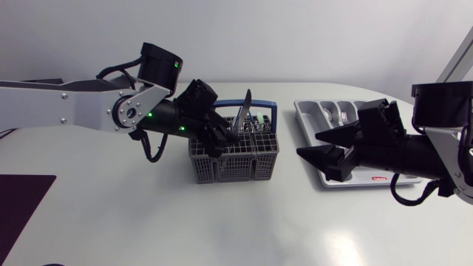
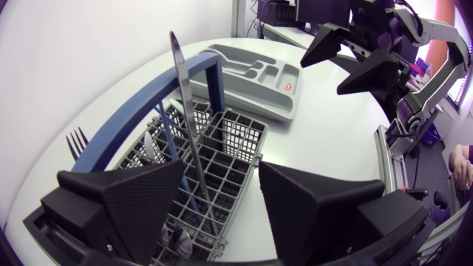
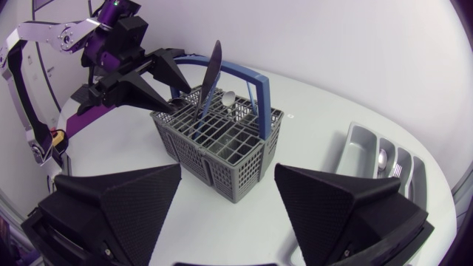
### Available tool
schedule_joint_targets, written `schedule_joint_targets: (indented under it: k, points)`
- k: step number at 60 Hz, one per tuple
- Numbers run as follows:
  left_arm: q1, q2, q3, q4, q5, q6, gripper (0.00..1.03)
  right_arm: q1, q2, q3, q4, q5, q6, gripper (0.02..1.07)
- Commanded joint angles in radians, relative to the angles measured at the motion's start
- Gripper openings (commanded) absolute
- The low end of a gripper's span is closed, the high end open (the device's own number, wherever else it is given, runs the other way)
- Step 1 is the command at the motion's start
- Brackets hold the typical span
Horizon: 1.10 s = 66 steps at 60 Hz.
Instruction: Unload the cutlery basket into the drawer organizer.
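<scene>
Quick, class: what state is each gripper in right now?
Left gripper: open, the knife just beyond its fingertips, not gripped.
Right gripper: open, holding nothing.

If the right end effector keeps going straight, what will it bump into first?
Probably the grey cutlery basket: it sits straight ahead of the right end effector, though height is hard to judge.

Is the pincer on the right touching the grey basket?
Apart. The head view shows bare table between the right pincer and the basket.
</scene>
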Motion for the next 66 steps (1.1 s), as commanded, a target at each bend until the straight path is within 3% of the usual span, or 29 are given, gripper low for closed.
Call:
schedule_joint_targets:
  k: [1, 6, 14, 40, 66]
  points:
    - [-0.02, 0.034, 0.027, 0.022, -0.003, 0.01, 0.77, -0.01, -0.007, -0.034, 0.004, -0.013, -0.027, 0.94]
    - [-0.023, 0.043, 0.024, 0.051, -0.012, 0.01, 0.77, -0.012, -0.01, -0.037, 0.004, -0.019, -0.034, 0.94]
    - [-0.02, 0.067, 0.023, 0.093, -0.029, 0.01, 0.65, -0.016, -0.012, -0.042, 0.004, -0.028, -0.041, 0.94]
    - [-0.019, 0.041, -0.006, 0.126, -0.087, 0.002, 0.65, -0.024, -0.012, -0.071, 0.016, -0.048, -0.058, 0.94]
    - [-0.131, -0.009, -0.151, 0.303, -0.356, -0.029, 0.65, -0.024, -0.006, -0.091, 0.045, -0.048, -0.057, 0.95]
